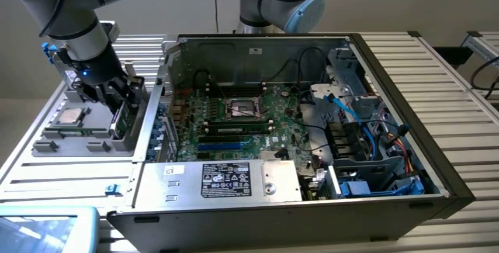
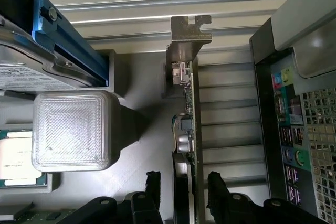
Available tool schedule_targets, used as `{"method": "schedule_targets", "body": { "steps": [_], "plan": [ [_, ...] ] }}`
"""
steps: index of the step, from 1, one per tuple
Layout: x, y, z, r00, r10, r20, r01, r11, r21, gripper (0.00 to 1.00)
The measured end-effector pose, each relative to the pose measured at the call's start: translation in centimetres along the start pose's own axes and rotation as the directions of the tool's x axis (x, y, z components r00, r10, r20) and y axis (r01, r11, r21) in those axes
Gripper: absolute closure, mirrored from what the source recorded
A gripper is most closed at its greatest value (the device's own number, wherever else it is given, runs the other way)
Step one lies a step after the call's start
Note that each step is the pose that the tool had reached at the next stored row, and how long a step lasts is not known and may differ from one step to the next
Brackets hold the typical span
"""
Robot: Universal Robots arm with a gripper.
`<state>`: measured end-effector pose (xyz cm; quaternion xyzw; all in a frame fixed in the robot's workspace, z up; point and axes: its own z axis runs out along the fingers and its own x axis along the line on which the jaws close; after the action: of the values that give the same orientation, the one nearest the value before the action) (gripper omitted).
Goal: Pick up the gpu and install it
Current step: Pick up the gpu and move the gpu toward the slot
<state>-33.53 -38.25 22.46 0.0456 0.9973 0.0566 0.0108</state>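
Gpu [image 2: 191, 103] is standing on edge in the grey tray [image 1: 58, 134] at the exterior view's left. The end effector [image 2: 184, 182] is straddling it, its fingers apart.

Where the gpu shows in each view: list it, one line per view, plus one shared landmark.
Exterior view: the gpu stands on edge in the grey holder at the exterior view's left, under the tool.
Wrist view: the gpu is seen edge-on, between the fingers of the tool.
Shared landmark: the silver processor chip in the same holder.
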Motion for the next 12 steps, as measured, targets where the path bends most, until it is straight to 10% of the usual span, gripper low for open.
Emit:
{"method": "schedule_targets", "body": {
  "steps": [12],
  "plan": [
    [0.0,0.0,0.04,1.0,0.0,0.0,0.0,1.0,-0.0002,0.71]
  ]
}}
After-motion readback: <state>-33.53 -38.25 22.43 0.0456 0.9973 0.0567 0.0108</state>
